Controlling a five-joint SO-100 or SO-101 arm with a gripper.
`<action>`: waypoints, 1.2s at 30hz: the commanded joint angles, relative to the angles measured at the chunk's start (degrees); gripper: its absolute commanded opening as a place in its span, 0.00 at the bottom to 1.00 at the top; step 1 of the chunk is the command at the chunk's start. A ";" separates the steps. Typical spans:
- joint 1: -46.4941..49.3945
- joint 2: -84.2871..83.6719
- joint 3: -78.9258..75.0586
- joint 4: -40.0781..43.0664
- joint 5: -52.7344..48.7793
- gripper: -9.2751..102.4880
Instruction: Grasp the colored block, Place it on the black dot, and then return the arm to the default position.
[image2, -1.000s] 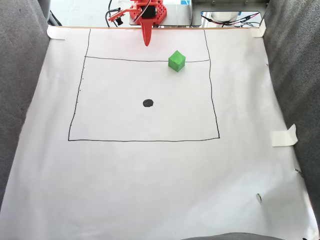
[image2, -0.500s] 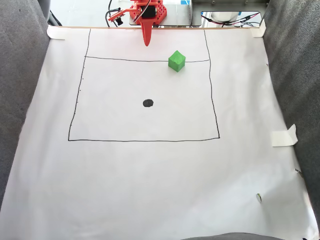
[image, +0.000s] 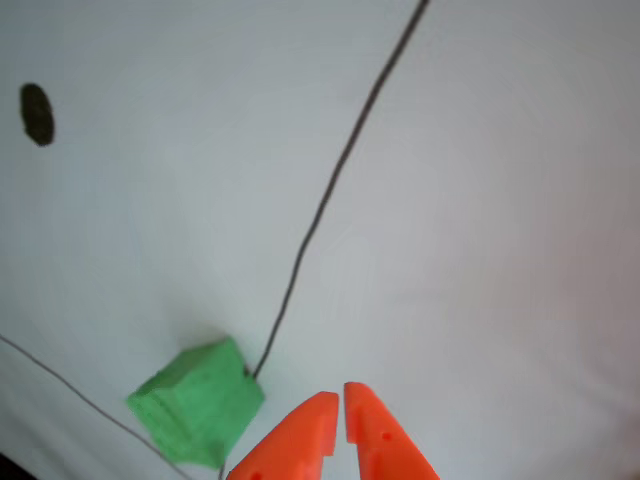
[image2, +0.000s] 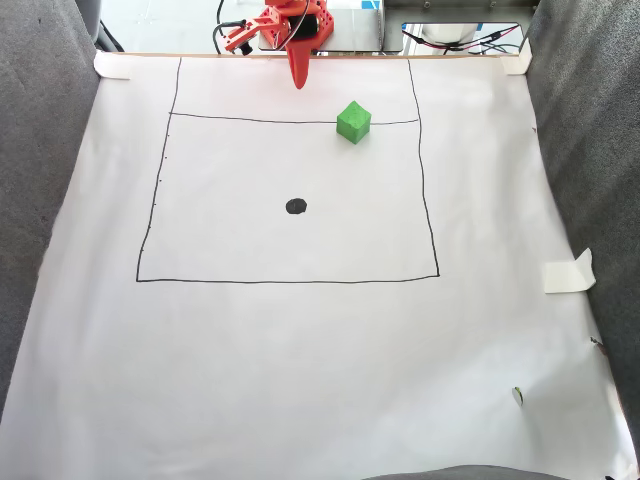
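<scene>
Colored block: a small bright green cube sitting on the white paper, on the upper horizontal drawn line near its right end in the fixed view; in the other view it lies low and left in frame, one corner touching the long dark line.
Block contact: nothing grips it; it stands free on the sheet.
Black dot: a solid black oval inside the drawn rectangle, below and left of the cube in the fixed view, well apart from it; in the other view it sits at the upper left edge.
Gripper: two orange pointed fingers enter the other view from the bottom edge, just right of the cube and not touching it; in the fixed view the gripper points down at the top of the sheet, left of the cube.
Jaws: drawn together with only a thin slit between the tips, nothing held.
Drawn lines: thin dark lines form a rectangle on the paper.
Paper: a white sheet taped at its corners, with grey fabric along both sides.
</scene>
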 joint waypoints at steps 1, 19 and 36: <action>-1.85 -9.40 -15.64 3.87 3.43 0.08; -13.18 -43.24 -40.52 12.39 10.37 0.08; -16.96 -63.63 -62.67 23.91 -0.18 0.08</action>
